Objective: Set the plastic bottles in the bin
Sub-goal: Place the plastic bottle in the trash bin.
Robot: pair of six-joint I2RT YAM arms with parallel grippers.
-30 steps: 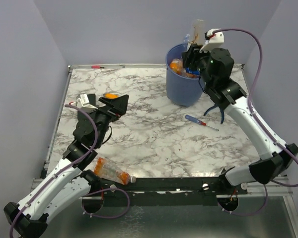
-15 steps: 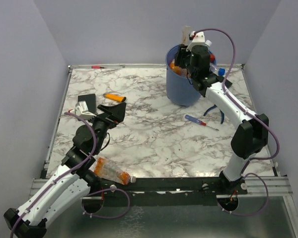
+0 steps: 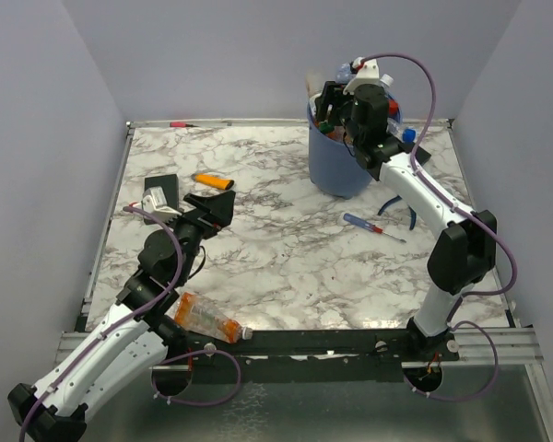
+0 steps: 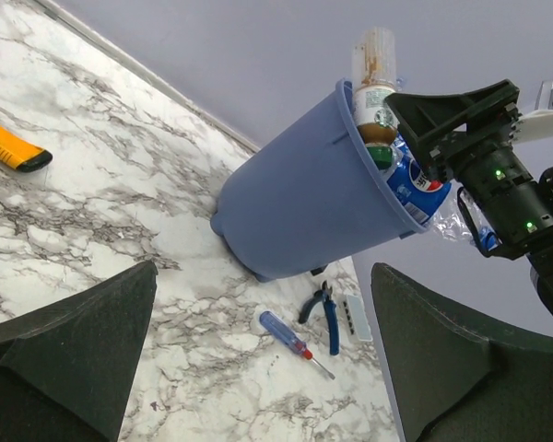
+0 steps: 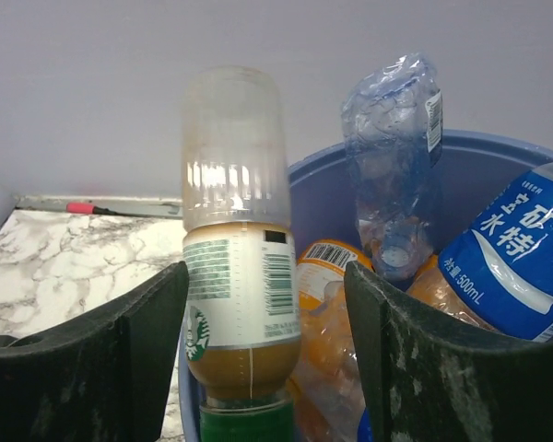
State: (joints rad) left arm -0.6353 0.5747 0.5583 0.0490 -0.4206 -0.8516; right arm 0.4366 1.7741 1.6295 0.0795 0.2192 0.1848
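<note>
The right jaws are parted around an upturned bottle (image 5: 241,304), seemingly released, propped cap-down because the bin (image 3: 336,175) is packed. The left jaws are held wide and empty; an orange-labelled bottle (image 3: 207,318) is left on the surface (image 3: 286,267).

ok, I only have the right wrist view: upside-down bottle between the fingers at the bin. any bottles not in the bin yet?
Observer: One. An orange-label bottle lies on its side at the near edge of the table, beside the left arm.
Operator: left arm on it?
Observer: No. The left fingers are open and empty, farther back by a black slab.
Operator: clutter near the bin?
Observer: A screwdriver and pliers lie on the table at the near right of the bin, clear of its wall.
</note>
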